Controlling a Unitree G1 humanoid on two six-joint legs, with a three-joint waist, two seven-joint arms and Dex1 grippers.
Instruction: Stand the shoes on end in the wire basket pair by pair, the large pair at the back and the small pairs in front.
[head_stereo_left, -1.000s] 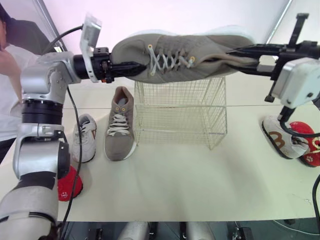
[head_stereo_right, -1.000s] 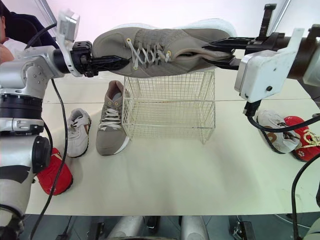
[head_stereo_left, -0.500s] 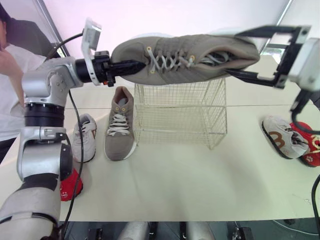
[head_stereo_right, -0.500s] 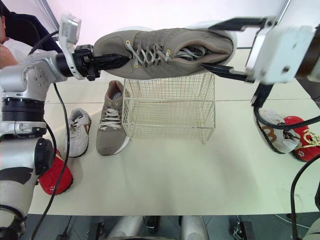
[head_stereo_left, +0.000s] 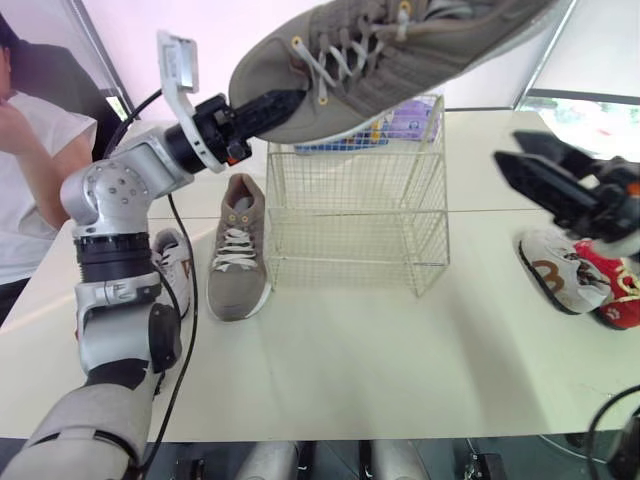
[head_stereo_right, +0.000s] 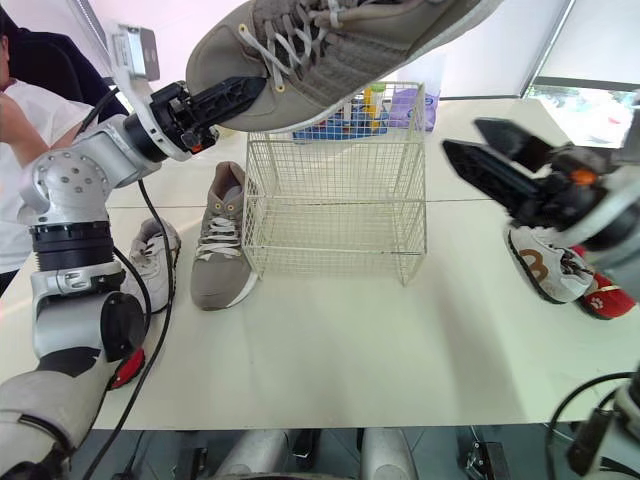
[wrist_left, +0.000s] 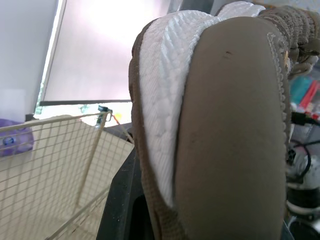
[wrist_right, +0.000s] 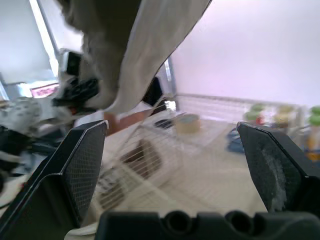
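right claw (head_stereo_right: 468, 140): off the heel, now spread wide, lower and off to the right | taupe sneaker (head_stereo_left: 400, 50): heel swung up, steeply tilted | left claw (head_stereo_left: 262, 108): raised, alone gripping the toe

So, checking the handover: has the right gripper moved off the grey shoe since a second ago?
Yes. The right gripper dropped from above the wire basket to beside it, fingers open.

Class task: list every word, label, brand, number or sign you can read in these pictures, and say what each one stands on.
No text can be read anywhere.
White shoe: a brown curved mark on its side, no clear letter.
Red shoe: white marks, too small to read.
Containers behind the wire basket: labels blurred.
Grey shoe held up: no lettering visible.
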